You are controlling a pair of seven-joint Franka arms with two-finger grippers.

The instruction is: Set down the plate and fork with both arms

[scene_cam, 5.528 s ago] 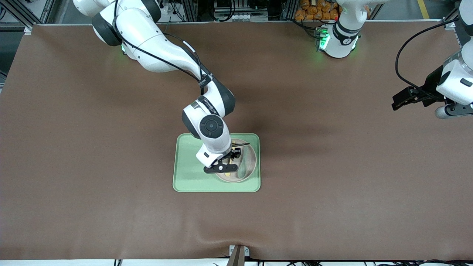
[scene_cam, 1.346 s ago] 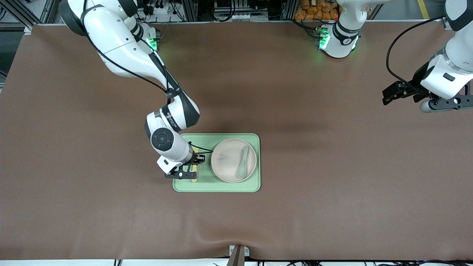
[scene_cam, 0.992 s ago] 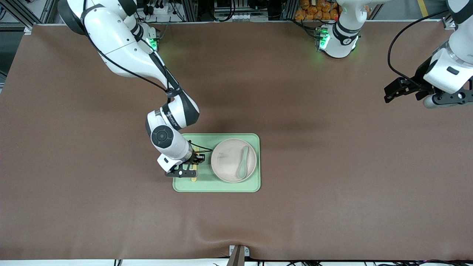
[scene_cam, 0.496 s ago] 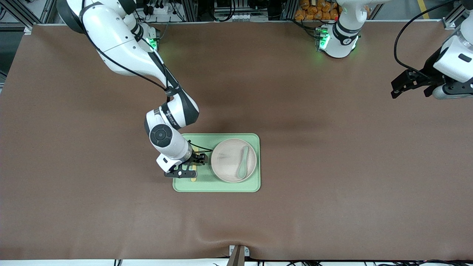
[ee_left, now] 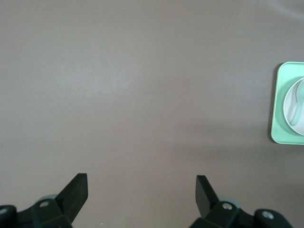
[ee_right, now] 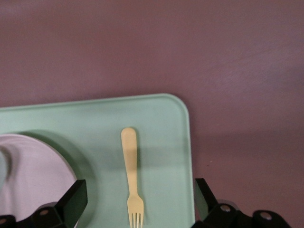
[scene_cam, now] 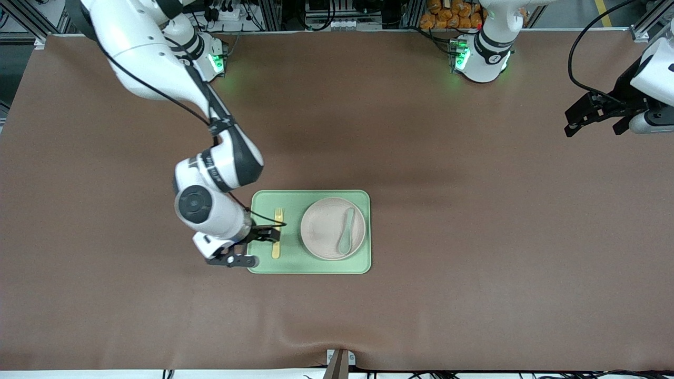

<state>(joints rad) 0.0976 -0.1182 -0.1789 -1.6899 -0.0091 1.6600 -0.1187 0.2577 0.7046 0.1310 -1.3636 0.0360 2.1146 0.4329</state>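
On the brown surface [scene_cam: 474, 210], nearest the front camera, lies a rectangular light-green tray [scene_cam: 295, 266] with rounded corners, set flat.

Item, tray contents: a pale yellow fork [scene_cam: 277, 239] lies flat on the bare tray floor toward the right arm's end, tines pointing away from the front camera; in the right wrist view the fork [ee_right: 131, 183] rests free, touching no fingers. Beside it, toward the left arm's end, sits the round pale pink plate [scene_cam: 322, 231], close to the fork but apart from it. A muted green spoon [scene_cam: 346, 231] lies in the plate, handle pointing away from the front camera.

Item, right gripper [scene_cam: 247, 247]: it hangs over the tray's edge at the right arm's end, just beside the fork. Its fingers [ee_right: 71, 199] are spread wide and hold nothing.

Item, left gripper [scene_cam: 597, 113]: farther back, over bare surface at the left arm's end of the table, well apart from the tray. Its fingers [ee_left: 76, 190] are spread apart and empty; the left arm waits. The left wrist view shows the tray [ee_left: 277, 114] at its edge, with plate and spoon partly visible.
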